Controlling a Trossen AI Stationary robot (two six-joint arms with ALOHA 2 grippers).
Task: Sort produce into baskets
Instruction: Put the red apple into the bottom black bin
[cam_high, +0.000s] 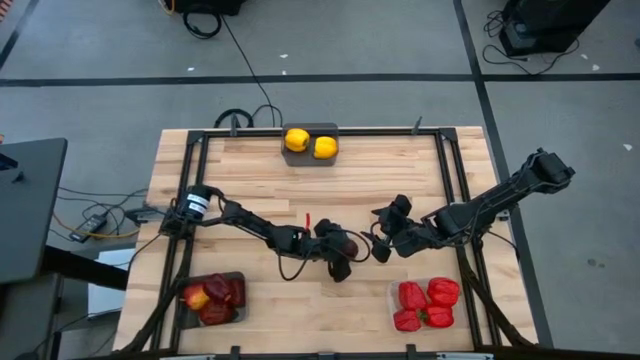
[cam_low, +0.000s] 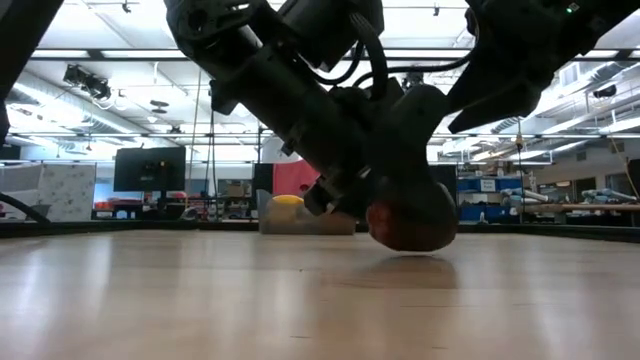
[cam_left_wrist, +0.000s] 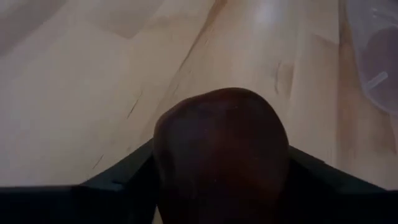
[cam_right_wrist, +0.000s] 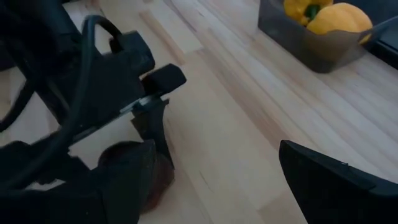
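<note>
My left gripper is shut on a dark maroon apple-like fruit at the table's middle, low over the wood. The fruit also shows in the low view. My right gripper is open and empty just to the right of that fruit, its fingers wide apart. Two yellow fruits lie in a dark grey basket at the far edge. Red peppers fill a clear basket at the near right. Maroon and red-orange fruits lie in a dark basket at the near left. My left gripper pinches the maroon fruit by its two opposite sides between its two fingers. The fingers slant down from the table's left. The fruit bulges out past the fingertips; its underside is at or just above the tabletop, I cannot tell which.
A dark metal frame runs along the table's edges. A small red mark is on the left arm near its wrist. Bare wood lies between the three baskets.
</note>
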